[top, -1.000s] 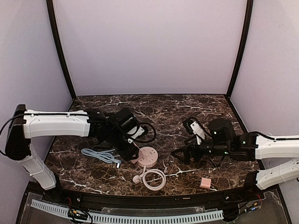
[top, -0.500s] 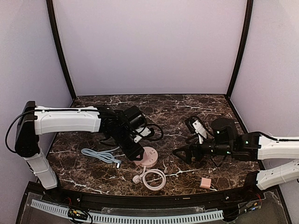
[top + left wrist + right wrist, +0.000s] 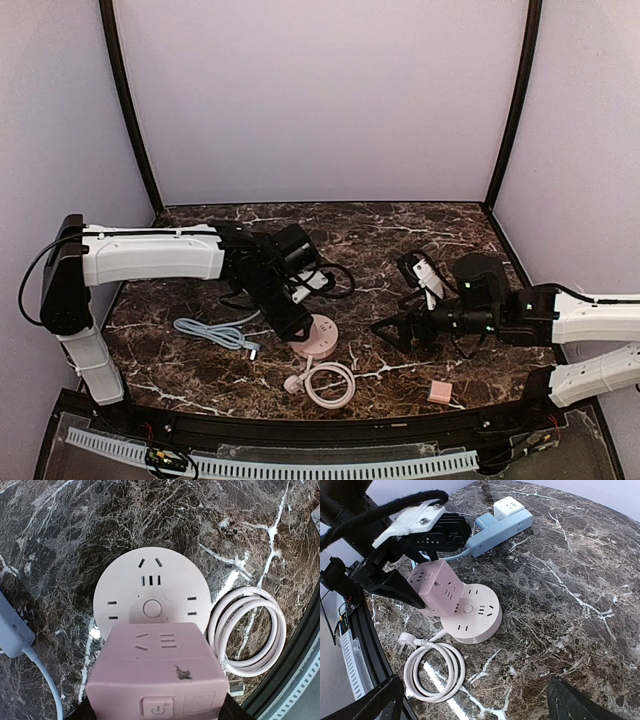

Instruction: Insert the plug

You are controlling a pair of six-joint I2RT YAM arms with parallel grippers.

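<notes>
The plug is a pink cube adapter point(image 3: 155, 672) with a power button on its near face. My left gripper point(image 3: 155, 712) is shut on it, a black finger on each side. It hangs tilted over the near-left part of a round pink socket hub point(image 3: 150, 582) lying flat on the marble. The right wrist view shows the cube point(image 3: 436, 587) overlapping the hub's point(image 3: 477, 617) edge; its prongs are hidden. From the top, the left gripper point(image 3: 293, 322) sits right at the hub point(image 3: 322, 337). My right gripper point(image 3: 392, 331) hovers open to the right of the hub, empty.
The hub's white cord point(image 3: 328, 383) lies coiled near the front edge, its wall plug loose beside it. A blue cable point(image 3: 215, 333) lies left of the hub. A blue strip point(image 3: 500, 527) and a white cube point(image 3: 509, 505) lie behind it. A small pink block point(image 3: 439, 391) sits front right.
The left arm has swung right and forward, carrying the pink cube from beside the hub to over it. The right arm has barely moved.
</notes>
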